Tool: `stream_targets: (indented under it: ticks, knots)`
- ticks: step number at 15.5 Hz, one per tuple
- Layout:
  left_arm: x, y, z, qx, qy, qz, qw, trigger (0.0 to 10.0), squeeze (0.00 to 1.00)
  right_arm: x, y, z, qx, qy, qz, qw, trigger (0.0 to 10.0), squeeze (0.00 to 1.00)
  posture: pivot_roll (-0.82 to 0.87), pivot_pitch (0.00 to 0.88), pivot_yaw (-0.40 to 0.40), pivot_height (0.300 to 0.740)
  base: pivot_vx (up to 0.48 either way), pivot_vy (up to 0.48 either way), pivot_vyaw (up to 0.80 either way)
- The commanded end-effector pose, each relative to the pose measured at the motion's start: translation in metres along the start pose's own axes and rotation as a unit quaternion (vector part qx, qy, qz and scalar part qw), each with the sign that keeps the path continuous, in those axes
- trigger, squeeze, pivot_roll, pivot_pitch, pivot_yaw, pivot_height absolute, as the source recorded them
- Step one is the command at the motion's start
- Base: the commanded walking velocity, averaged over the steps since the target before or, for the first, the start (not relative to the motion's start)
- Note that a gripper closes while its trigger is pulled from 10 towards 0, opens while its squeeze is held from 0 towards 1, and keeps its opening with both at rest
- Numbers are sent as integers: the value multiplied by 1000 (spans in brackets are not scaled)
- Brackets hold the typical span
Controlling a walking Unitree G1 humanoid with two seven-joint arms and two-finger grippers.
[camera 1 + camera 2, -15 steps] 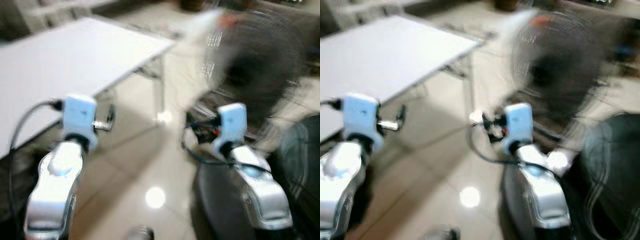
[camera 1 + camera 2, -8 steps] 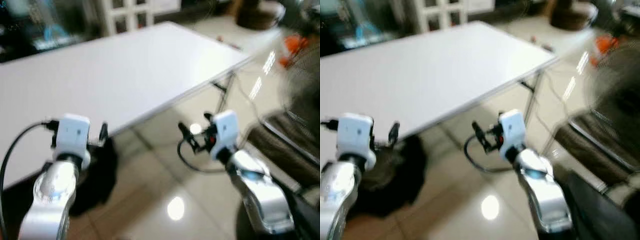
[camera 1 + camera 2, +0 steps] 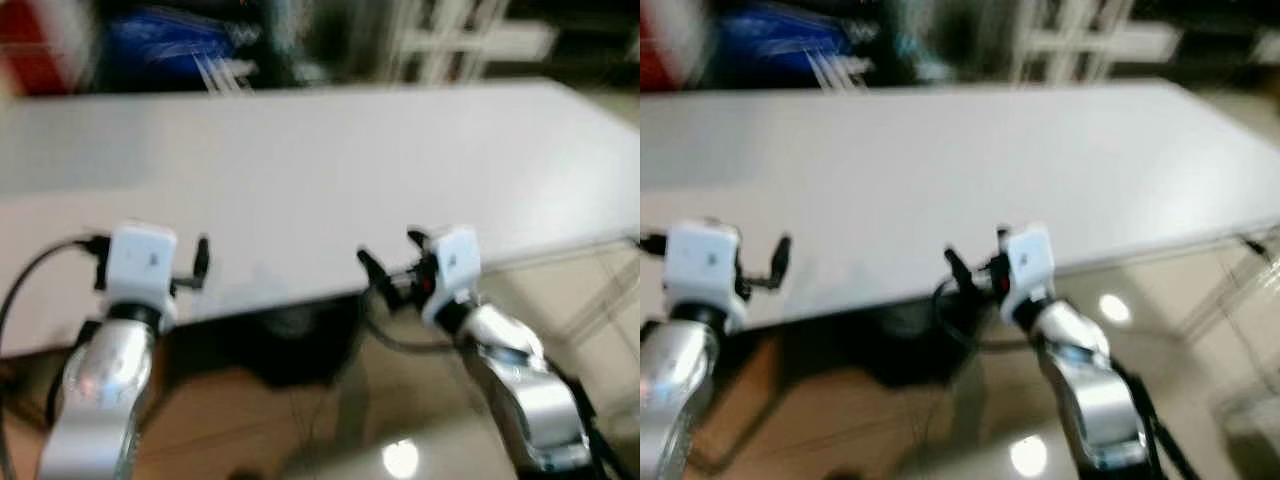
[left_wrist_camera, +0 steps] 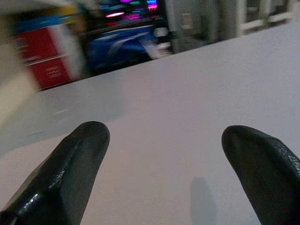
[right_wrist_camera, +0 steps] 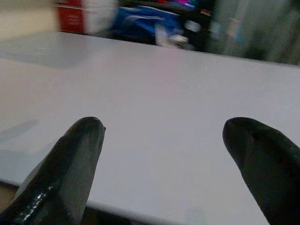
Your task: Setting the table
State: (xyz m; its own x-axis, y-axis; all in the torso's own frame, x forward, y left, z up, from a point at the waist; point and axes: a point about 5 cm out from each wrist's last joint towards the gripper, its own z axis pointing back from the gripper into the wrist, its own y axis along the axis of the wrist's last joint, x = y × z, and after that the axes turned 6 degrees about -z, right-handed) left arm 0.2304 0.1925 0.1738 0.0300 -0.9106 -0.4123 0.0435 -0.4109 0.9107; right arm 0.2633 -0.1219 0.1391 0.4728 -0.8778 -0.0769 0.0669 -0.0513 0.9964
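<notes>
A long white table (image 3: pixel 300 170) spans the head views, its top bare and its near edge just beyond my grippers. My left gripper (image 3: pixel 192 270) is held up at the table's near edge, with its black fingers (image 4: pixel 75 173) open and nothing between them. Further right, my right gripper (image 3: pixel 392 258) hovers at the same edge; its fingers (image 5: pixel 70 164) are also spread wide and empty. Both wrist views look along the fingers over the bare white tabletop (image 5: pixel 154 93).
Behind the table stand a red box (image 4: pixel 47 61), a blue object (image 4: pixel 122 44) and white shelving (image 3: pixel 470 40), all blurred. A dark shape (image 3: pixel 290 340) lies under the table. A table leg (image 3: pixel 600 300) and glossy tiled floor (image 3: pixel 400 458) are at the right.
The camera has swung left, so the table now lies straight across the view and the dark fan at the right is gone. Both arms keep the same pose, grippers still open.
</notes>
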Motion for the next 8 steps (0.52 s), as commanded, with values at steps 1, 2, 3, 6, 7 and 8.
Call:
stream_targets:
  ticks: [1,2,3,6,7,8]
  knots:
    - [2,1,2,2,-1,-5,1000,10000,0,-1,4,2,10,10,1,1000,10000,1000,90,0,-52,740,0,480,800]
    - [2,0,2,2,-3,-6,1000,10000,0,0,4,2,9,10,1,1000,10000,1000,92,0,-56,740,0,480,800]
    - [3,0,3,2,-4,-10,1000,10000,0,3,4,3,10,7,1,1000,10000,1000,93,0,-58,740,0,480,800]
    - [3,2,1,6,-3,-11,1000,10000,0,10,8,8,32,-14,-38,999,10000,1000,89,0,-58,740,0,480,267]
    - [5,3,1,7,-7,-14,1000,10000,0,12,7,8,29,-30,-40,998,10000,1000,88,0,-55,740,0,480,0]
    - [5,3,1,7,-10,-17,1000,10000,0,12,6,8,26,-34,-43,998,10000,1000,87,0,-51,740,0,480,0]
